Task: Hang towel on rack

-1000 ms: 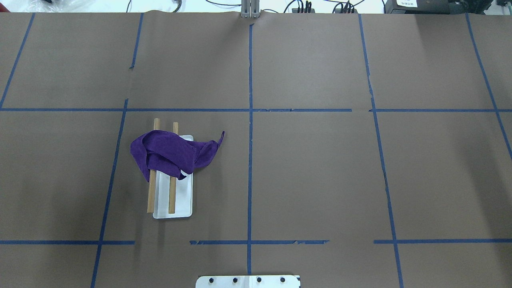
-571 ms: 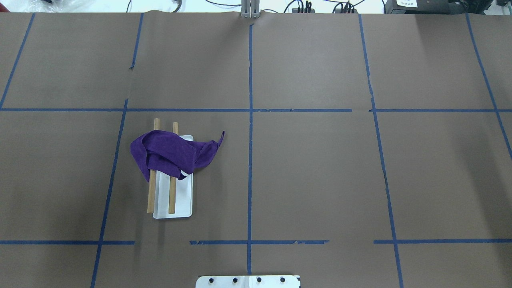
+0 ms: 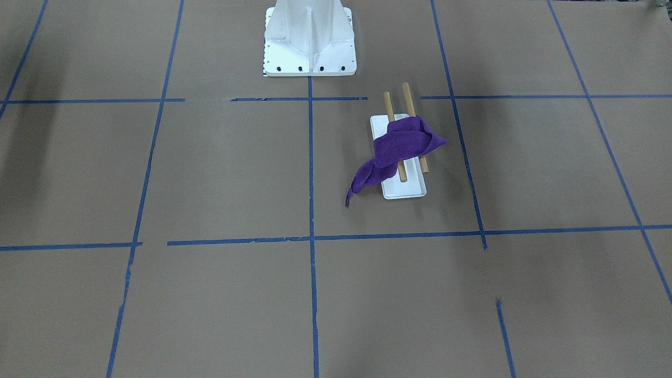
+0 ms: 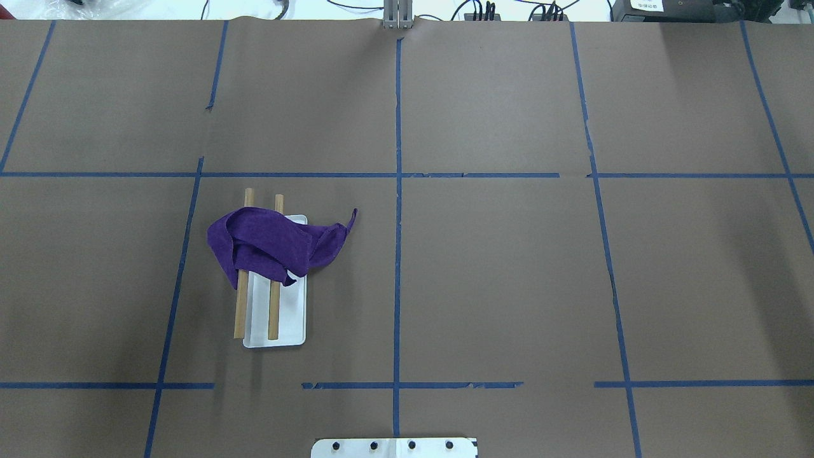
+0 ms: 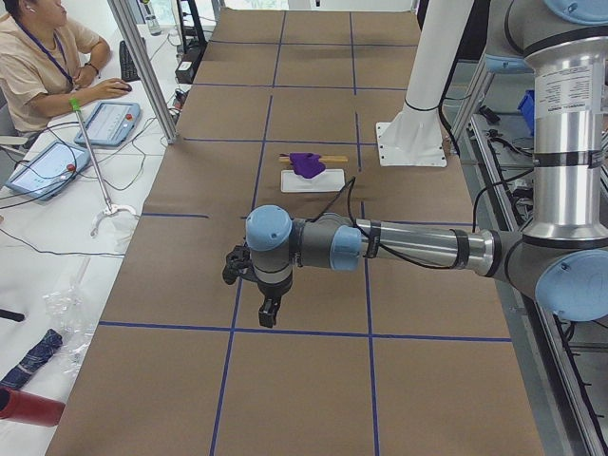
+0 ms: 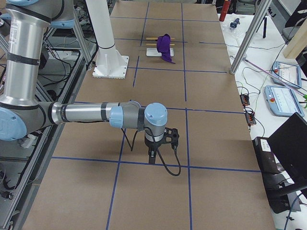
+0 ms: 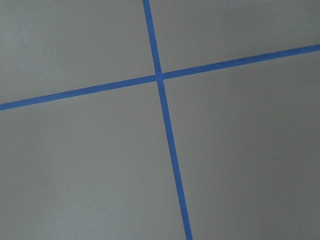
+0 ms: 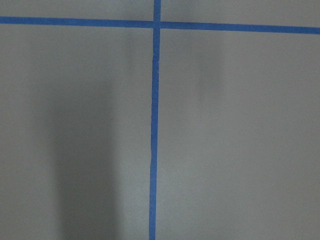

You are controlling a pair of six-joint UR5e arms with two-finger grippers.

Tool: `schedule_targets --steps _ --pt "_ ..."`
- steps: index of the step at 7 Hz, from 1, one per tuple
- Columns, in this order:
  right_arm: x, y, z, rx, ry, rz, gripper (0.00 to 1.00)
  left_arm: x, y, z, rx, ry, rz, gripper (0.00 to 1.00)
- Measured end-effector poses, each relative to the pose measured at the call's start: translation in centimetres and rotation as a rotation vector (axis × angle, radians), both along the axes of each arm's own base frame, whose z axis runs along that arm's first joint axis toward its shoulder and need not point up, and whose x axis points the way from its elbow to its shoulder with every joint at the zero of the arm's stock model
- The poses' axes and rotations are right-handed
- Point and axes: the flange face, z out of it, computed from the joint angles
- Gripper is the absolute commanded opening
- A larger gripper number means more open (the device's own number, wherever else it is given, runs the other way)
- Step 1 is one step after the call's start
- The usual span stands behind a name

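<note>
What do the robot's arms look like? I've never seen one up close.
The left arm and right arm are shiny silver tubes joined by rounded grey joints with light-blue caps. The left gripper and right gripper are small and black. A thin black cable loops loosely at each wrist.

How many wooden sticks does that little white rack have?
2. The first stick and the second stick run parallel, side by side, above the white tray. A purple towel drapes across both and hides part of each.

Overhead, nothing has visibly changed; the towel (image 4: 267,242) has not shifted.
</note>
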Motion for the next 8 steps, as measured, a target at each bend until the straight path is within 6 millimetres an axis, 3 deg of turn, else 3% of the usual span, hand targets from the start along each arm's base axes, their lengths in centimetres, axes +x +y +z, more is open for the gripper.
schedule_targets --steps 8 --pt "-0.01 0.02 -0.04 0.001 -0.002 -0.001 1.0 -0.39 0.34 0.8 -0.003 -0.009 0.003 1.0"
